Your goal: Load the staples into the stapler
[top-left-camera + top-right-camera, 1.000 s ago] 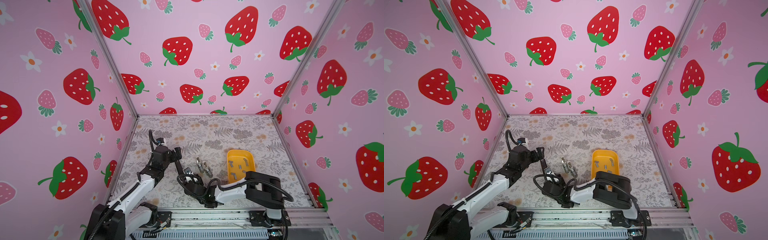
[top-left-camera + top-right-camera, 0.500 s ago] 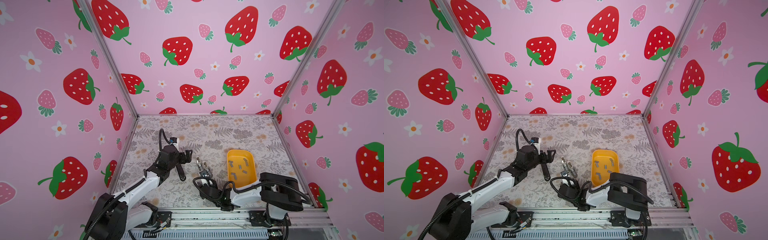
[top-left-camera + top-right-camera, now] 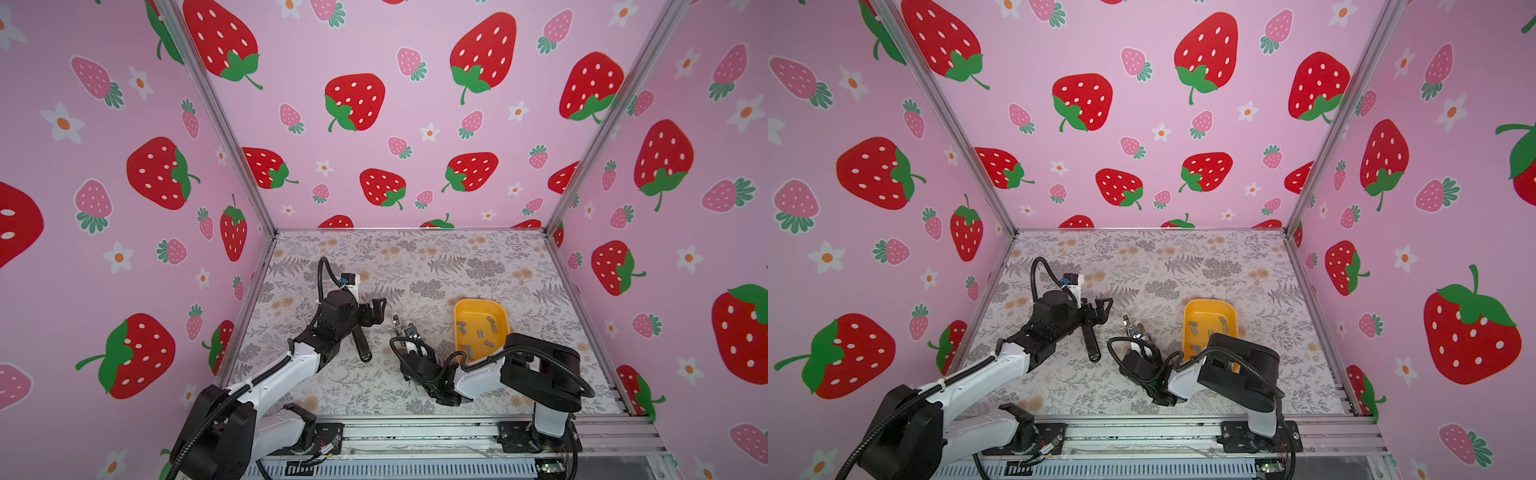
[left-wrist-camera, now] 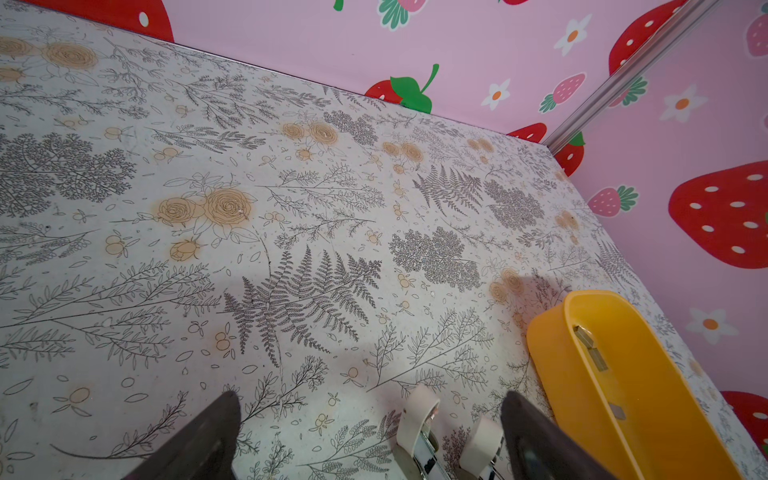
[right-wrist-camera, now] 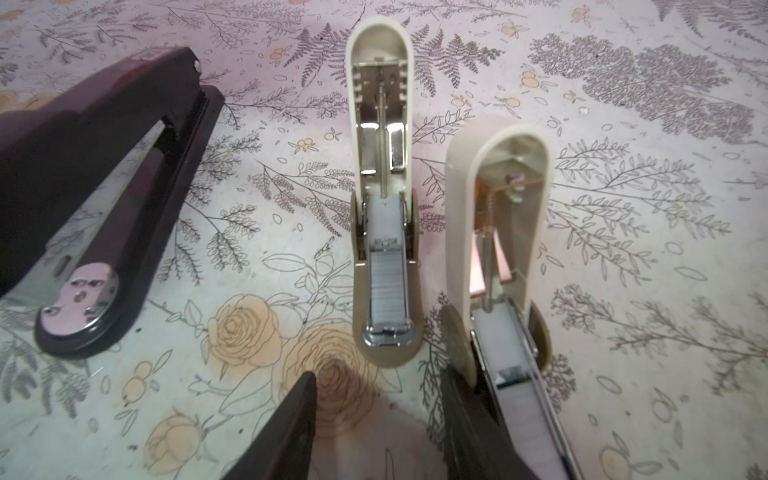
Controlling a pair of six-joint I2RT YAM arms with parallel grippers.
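Observation:
Two cream staplers [image 5: 388,232] [image 5: 496,266] lie side by side with their lids swung open, seen small in both top views [image 3: 397,323] [image 3: 1137,332]. The farther one's magazine holds a row of staples [image 5: 388,286]. More staples [image 3: 478,332] [image 3: 1208,332] [image 4: 590,345] lie loose in the yellow tray [image 3: 460,309]. My right gripper [image 5: 378,399] [image 3: 415,353] is open and empty, low over the table just short of the staplers, one finger [image 5: 465,424] against the nearer stapler's side. My left gripper [image 4: 370,415] [image 3: 376,309] [image 3: 1102,309] hangs wide open just left of the lid tips [image 4: 417,415].
A black stapler [image 5: 95,199] [image 3: 360,345] [image 3: 1091,345] lies closed to the left of the cream ones, under my left wrist. The yellow tray [image 4: 552,357] [image 3: 1190,309] stands right of the staplers. Pink walls close in the floral table on three sides.
My left arm has swung right, bringing its open gripper just left of the cream staplers. My right gripper has shifted right, from the table's front middle to just short of the cream staplers.

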